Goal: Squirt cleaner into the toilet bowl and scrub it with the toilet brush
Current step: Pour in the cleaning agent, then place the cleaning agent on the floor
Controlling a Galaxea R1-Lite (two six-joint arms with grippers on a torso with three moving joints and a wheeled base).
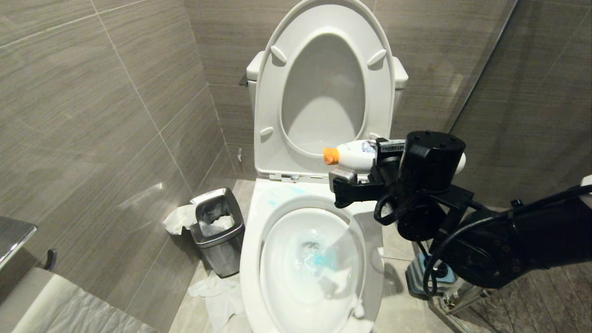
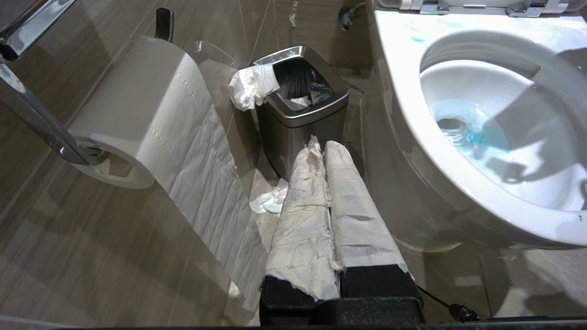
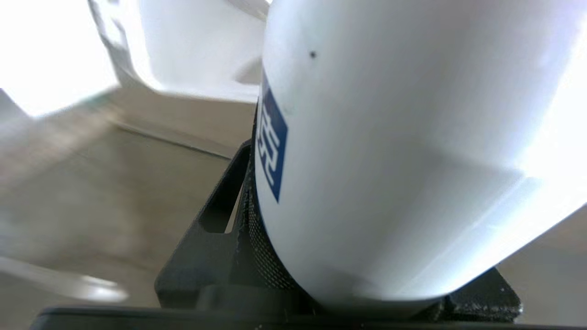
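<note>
Far left of the head view: a chrome holder edge, cut off by the frame, and a white toilet-paper roll (image 2: 133,114) with its sheet trailing down. Left gripper (image 2: 326,151) hangs low beside the bowl's outer wall, out of the head view; its two paper-wrapped fingers (image 2: 302,201) are pressed together, nothing between them. Just beyond the fingertips stands a small square steel bin (image 2: 298,114) with a black liner and white tissue (image 2: 250,87) draped over its rim; more crumpled tissue lies on the tile floor (image 2: 91,256) beside the fingers.

Centre: the large glossy white ceramic toilet bowl (image 1: 252,259), seat and lid raised upright against the cistern. Thin turquoise-blue cleaner (image 1: 323,261) tints the water at the drain; pale blue smears (image 1: 282,196) mark the flat rim behind the opening, near the chrome hinges.

Right: right gripper (image 1: 386,159) is over the bowl's rear right rim, fingers clamped on a white plastic cleaner bottle with an orange cap (image 1: 354,155). The bottle lies roughly level, cap pointing left across the raised seat; its base pokes out just right of the black wrist housing. In the right wrist view the bottle body (image 3: 390,160) fills the gap between the mesh finger pads, with only part of a blue label visible.

Toilet brush: only a blue-and-grey striped base (image 1: 418,277) shows on the floor right of the bowl, mostly hidden by the right arm and cable; handle not visible.
</note>
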